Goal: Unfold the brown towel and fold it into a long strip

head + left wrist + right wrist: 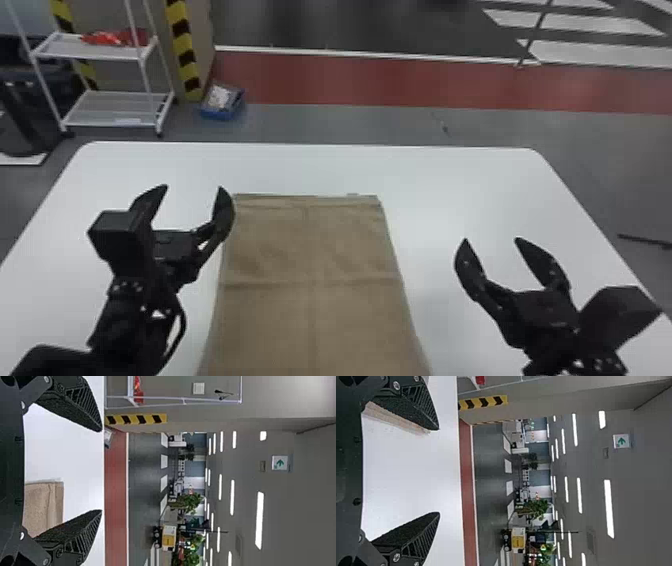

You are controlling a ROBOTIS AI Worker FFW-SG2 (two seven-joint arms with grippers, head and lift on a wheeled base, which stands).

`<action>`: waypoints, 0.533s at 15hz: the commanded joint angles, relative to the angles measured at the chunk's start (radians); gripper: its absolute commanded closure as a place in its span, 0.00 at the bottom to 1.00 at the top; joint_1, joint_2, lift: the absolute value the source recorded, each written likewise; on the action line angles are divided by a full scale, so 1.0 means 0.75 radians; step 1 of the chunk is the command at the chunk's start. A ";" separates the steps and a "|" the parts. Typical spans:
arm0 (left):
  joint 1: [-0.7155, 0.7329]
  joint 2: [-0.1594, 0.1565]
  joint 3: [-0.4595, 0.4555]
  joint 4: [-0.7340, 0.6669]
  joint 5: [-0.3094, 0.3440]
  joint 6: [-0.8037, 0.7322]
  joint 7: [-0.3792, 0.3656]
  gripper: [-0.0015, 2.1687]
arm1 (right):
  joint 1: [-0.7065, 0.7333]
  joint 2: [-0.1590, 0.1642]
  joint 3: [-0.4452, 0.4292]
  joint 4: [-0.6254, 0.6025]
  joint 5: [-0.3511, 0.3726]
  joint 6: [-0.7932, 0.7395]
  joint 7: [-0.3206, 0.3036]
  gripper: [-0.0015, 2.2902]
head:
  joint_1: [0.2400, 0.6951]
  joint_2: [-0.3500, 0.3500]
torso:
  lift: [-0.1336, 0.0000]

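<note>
The brown towel (312, 280) lies flat and spread on the table, with crease lines across and along it; its near end runs out of the head view's bottom edge. At its left edge, above the table, is my left gripper (194, 187), open and holding nothing. My right gripper (491, 240) stands open over the bare table to the towel's right. In the left wrist view the left gripper (101, 471) has the towel (43, 506) partly behind one finger. In the right wrist view the right gripper (439, 471) shows a strip of towel (395, 417) beside one finger.
The white table (450, 175) has free surface beyond the towel and on both sides. Past its far edge, on the floor, are a white shelf rack (110, 107) at the left and a blue box (221, 102).
</note>
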 commanded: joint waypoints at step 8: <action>-0.363 -0.058 -0.007 0.469 0.108 0.116 -0.202 0.15 | -0.007 -0.014 0.074 0.051 0.060 0.025 0.004 0.05 | 1.00 0.36 | 0.15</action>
